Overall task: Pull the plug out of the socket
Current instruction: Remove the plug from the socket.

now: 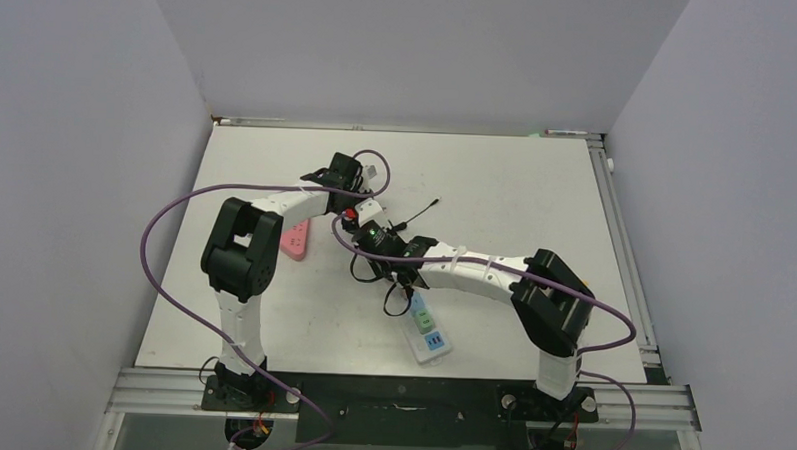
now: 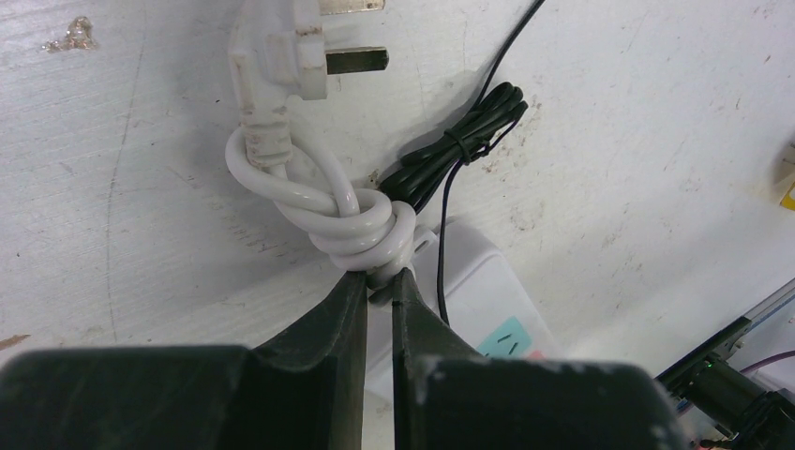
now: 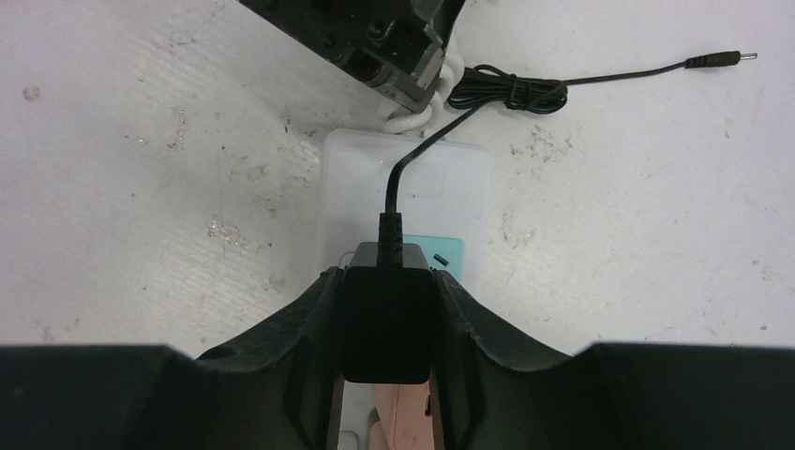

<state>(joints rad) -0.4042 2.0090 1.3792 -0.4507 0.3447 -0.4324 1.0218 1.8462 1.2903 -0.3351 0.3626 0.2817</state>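
Right end effector (image 3: pixel 387 277) clenched on the black plug (image 3: pixel 387 328) at the white socket strip (image 3: pixel 361 178); left end effector (image 2: pixel 377 278) pinches the strip's white cord (image 2: pixel 361 220).

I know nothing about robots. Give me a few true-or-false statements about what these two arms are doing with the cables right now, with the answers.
1. The right gripper is clamped on the black adapter. True.
2. The left gripper hangs open. False: it is shut on the knotted white cable.
3. The white plug sits in a socket. False: it lies on the table with its prongs bare.
4. The black lead's tip lies loose on the table. True.
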